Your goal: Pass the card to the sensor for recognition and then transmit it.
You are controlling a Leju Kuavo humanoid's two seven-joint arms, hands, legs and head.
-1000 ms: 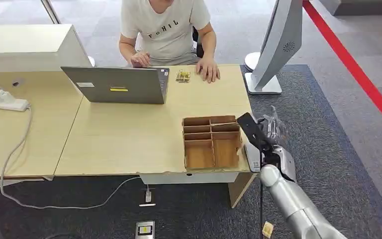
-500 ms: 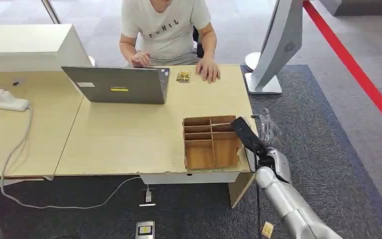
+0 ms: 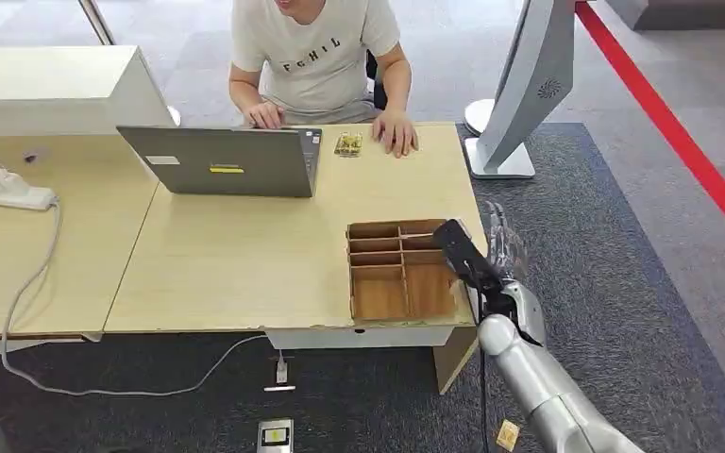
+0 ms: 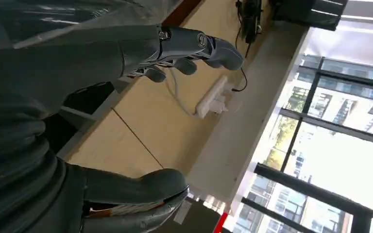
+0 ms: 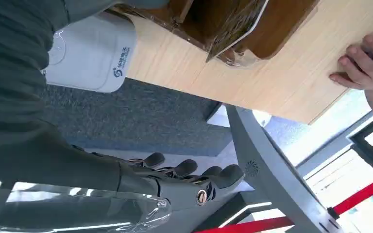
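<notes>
Leftward since earlier, the right robot hand [image 3: 497, 253] is open and empty, just right of the wooden divided box [image 3: 401, 269]. Its wrist view shows a white sensor [image 5: 91, 53] on the tabletop [image 3: 245, 245]. The left robot hand [image 4: 126, 121] hangs open, empty.

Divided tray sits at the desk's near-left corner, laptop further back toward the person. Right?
Not quite. The tray is at the desk's near-right corner, as the head view shows. The laptop does sit further back toward the person.
</notes>
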